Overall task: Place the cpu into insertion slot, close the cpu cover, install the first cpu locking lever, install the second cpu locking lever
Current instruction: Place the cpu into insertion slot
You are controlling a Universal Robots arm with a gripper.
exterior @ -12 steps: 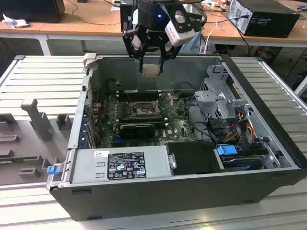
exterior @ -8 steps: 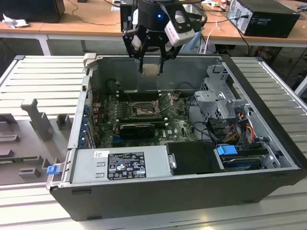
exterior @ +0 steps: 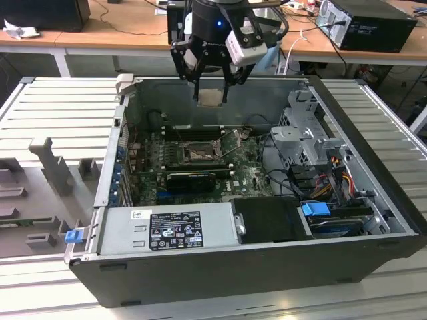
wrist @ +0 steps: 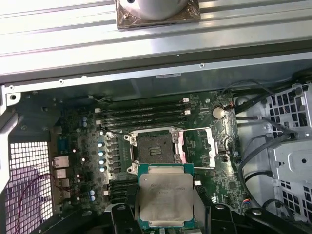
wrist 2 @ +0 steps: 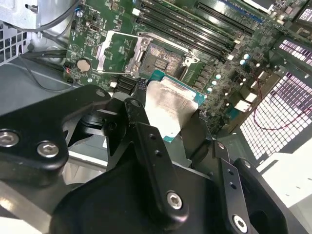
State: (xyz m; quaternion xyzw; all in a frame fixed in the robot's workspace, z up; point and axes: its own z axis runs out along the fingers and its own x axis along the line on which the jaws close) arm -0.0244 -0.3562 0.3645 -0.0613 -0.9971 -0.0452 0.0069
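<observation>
Above the inside of the open case (exterior: pixel 320 100), the gripper (exterior: pixel 211 93) hangs with its two black fingers (wrist 2: pixel 141 124) clamped on opposite edges of the single cpu (exterior: pixel 211 99), which is clear of the board (exterior: pixel 250 175). Both wrist views show the chip as a flat square. It has a pale silver-beige metal face, smudged and faintly streaked, set on a thin teal-green base that shows as a border round it. I cannot make out any writing on that face.

One slot (wrist: pixel 153 147) lies open on the green board, below the chip and nearer than it in the exterior view. Its centre is dark and grainy inside a black and silver rim. The one cover (wrist: pixel 181 147), a silver frame with a square window, is swung off the slot to the exterior view's right. Long black memory slots (wrist: pixel 144 114) run in a row on the far side of the slot, and one round coin cell (wrist: pixel 218 113) sits beyond the cover.

On the near edge of the case, the grey power supply (exterior: pixel 220 227) carries one black label (exterior: pixel 175 230) with white print and one small white label (exterior: pixel 140 215).
</observation>
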